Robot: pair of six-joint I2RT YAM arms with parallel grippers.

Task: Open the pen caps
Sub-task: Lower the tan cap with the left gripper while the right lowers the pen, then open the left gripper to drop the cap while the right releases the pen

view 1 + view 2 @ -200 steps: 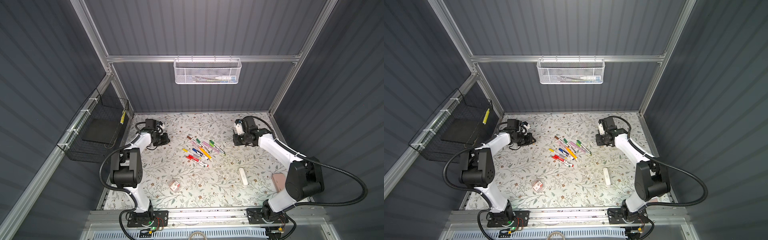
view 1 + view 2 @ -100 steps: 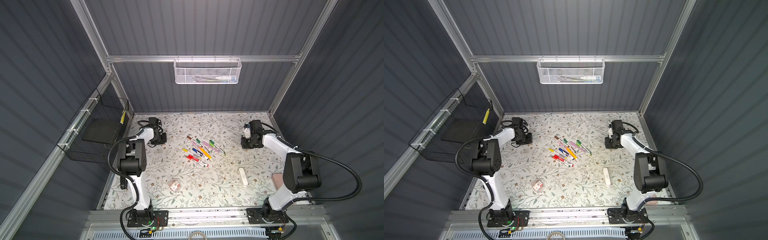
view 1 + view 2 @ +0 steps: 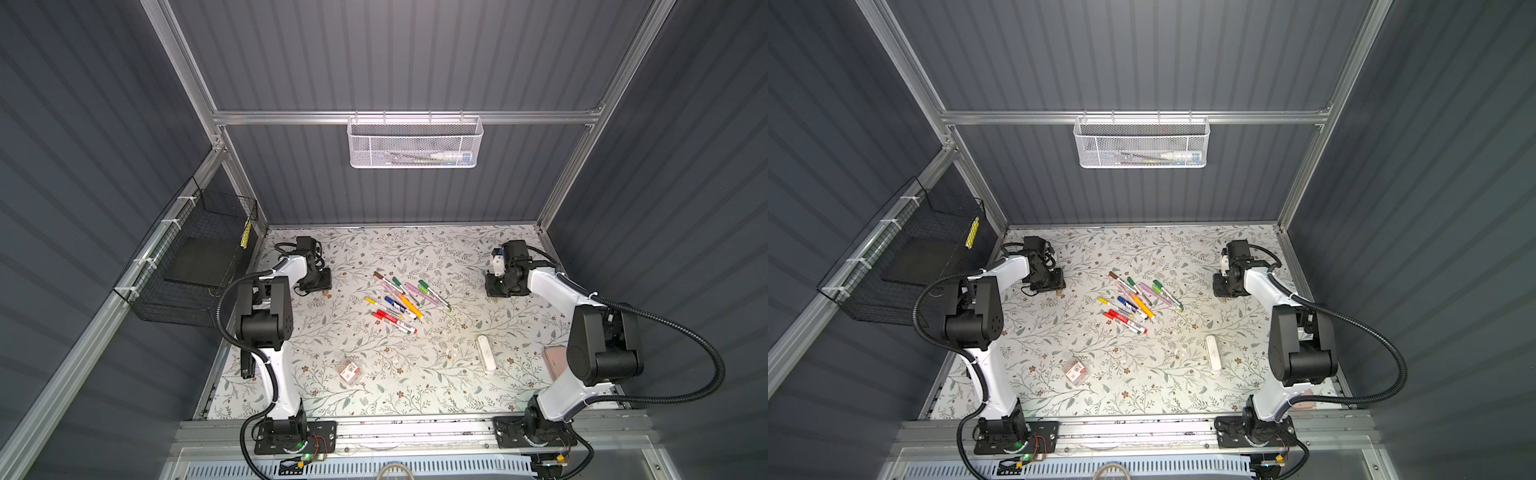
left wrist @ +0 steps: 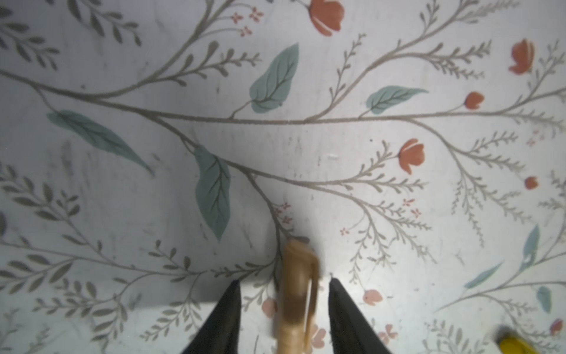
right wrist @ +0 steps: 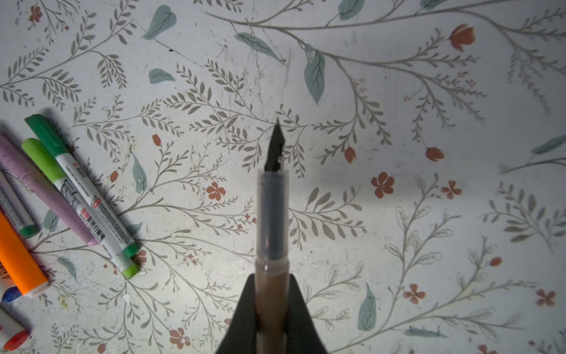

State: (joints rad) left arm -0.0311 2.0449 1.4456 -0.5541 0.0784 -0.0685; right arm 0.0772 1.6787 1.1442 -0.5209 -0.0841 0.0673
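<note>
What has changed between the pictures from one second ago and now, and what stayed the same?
The left end effector opened and let go of the tan cap, now loose between its open fingers. The right end effector drifted slightly toward the table's right side. Unchanged: it stays shut on the uncapped tan pen; the pile of pens and the white case did not move.

Tan pen cap (image 4: 298, 294), blurred, between the parted left fingers (image 4: 220, 318); other coloured caps (image 5: 43, 131) on their clustered pens (image 3: 401, 303).

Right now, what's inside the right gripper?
A tan pen, its cap off and black nib bare. The right gripper pinches it; its fingers hide the pen's back end.
</note>
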